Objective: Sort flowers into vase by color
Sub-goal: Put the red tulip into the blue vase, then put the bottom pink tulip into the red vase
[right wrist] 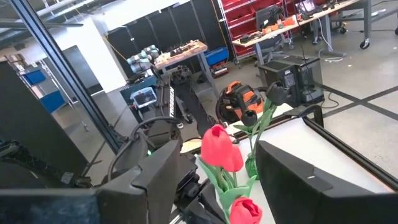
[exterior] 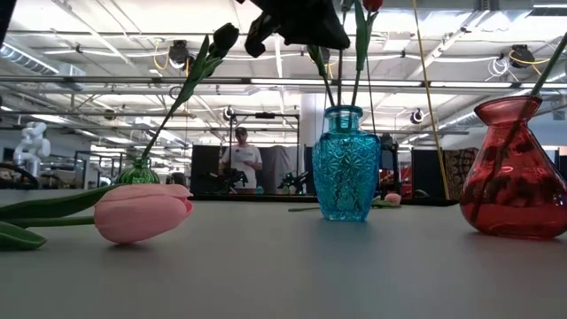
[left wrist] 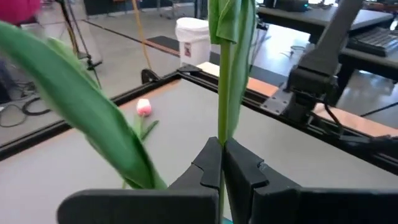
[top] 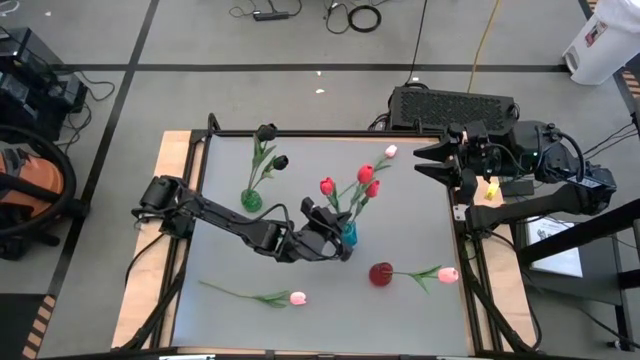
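Table (top: 420, 300): grey top holding three vases and two loose tulips.
Left arm: reaches from the left edge to mid-table; left gripper (top: 335, 240) sits just beside the blue vase (top: 348, 234), above its mouth.
Right arm: waits off the table's right edge; right gripper (top: 428, 160) has its fingers parted and holds nothing.
Red vase (top: 381, 273): front right, well apart from the held stem; one stem leans in it in the low view.
Blue vase: mid-table, holding red tulips (top: 366, 175) that fan up and to the right.
Green vase (top: 251, 200): back left, holding two near-black tulips (top: 280, 161).
Left fingers (left wrist: 245, 171): pinched together on a green stem (left wrist: 222, 93) that rises from between them.
Stem axis: close to upright, running straight up out of the fingertips, its lower end hidden below the gripper, in the blue vase by my reading.
Key relation: stem's lower end already in the blue vase, so the next move looks like a short drop and release; the left arm is far nearer than the right.
Loose pink tulip (top: 297, 298): lies flat near the front edge, stem (top: 240, 293) pointing left.
Second pink tulip (top: 448, 274): leans in the red vase, bloom out to the right.
Third pink tulip (top: 391, 151): near the back right.
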`<action>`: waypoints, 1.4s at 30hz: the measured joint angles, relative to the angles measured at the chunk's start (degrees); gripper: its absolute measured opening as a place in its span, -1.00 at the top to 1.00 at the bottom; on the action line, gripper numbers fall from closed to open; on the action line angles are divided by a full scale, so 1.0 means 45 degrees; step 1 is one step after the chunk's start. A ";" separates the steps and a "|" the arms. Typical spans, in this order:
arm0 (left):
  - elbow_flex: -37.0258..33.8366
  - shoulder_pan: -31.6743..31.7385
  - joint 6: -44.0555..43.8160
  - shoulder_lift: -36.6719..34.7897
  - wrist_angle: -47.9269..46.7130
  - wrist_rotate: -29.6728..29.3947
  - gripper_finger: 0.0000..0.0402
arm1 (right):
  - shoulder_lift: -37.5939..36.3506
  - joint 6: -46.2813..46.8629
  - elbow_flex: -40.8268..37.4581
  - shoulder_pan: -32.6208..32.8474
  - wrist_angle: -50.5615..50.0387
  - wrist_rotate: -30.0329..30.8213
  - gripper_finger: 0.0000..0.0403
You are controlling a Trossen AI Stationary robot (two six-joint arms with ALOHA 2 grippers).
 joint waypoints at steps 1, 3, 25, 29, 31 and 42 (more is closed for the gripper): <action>0.0000 0.0000 0.0011 0.0000 0.0005 0.0071 0.96 | 0.0000 0.0000 0.0000 0.0000 0.0000 0.0000 -0.01; 0.0000 0.0000 0.0234 0.0000 0.0006 0.0496 0.94 | 0.0000 -0.0015 0.0000 -0.0002 0.0000 0.0000 -0.01; 0.0000 -0.0042 0.0673 -0.0119 -0.0025 0.1968 0.12 | 0.0000 -0.0269 0.0000 -0.0005 0.0000 0.0000 -0.01; 0.0000 -0.0146 0.0763 -0.0310 -0.0145 0.1951 0.12 | 0.0005 -0.0316 0.0000 -0.0001 0.0000 0.0000 -0.01; 0.0006 -0.0248 0.0769 -0.0544 -0.0626 0.1977 0.12 | 0.0005 -0.0366 0.0000 -0.0002 -0.0008 0.0000 -0.01; 0.0573 -0.0899 0.1331 -0.2079 -0.5653 0.2337 0.12 | 0.0033 -0.0677 0.0000 -0.0003 -0.0347 0.0000 -0.01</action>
